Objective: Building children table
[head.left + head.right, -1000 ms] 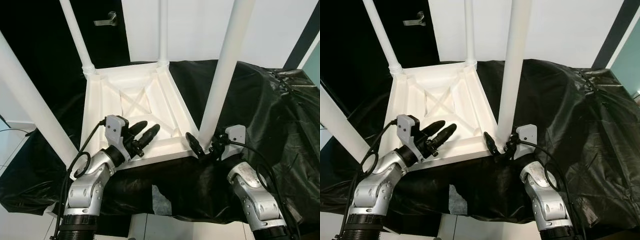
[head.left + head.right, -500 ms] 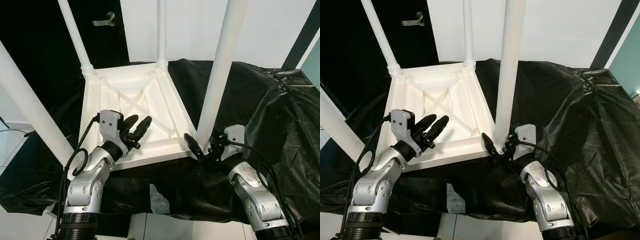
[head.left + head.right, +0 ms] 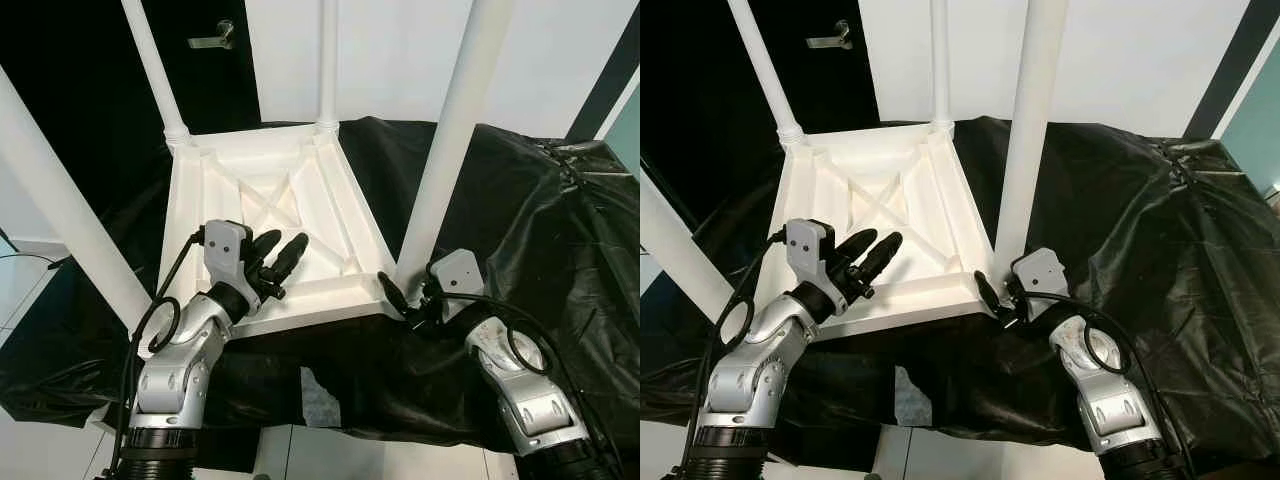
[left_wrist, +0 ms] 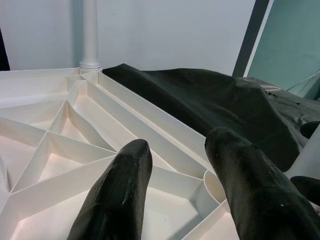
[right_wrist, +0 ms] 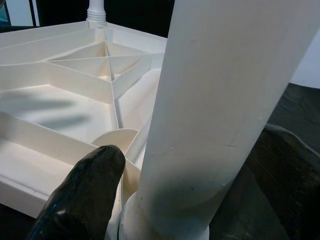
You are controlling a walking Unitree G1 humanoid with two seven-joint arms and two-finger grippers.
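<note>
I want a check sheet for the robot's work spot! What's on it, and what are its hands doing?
Surface: a black sheet covers it, crumpled on the right.
Job's things: a white table top lies upside down, ribs showing, four white legs standing up from its corners; the near right leg rises beside the right hand.
Clutter: nothing seen.
Hands: the left hand is open, over the near edge of the table top, holding nothing. The right hand has its fingers either side of the base of the near right leg.
Cables: black cables loop along both arms.
Surroundings: white wall, dark door with a metal handle.
</note>
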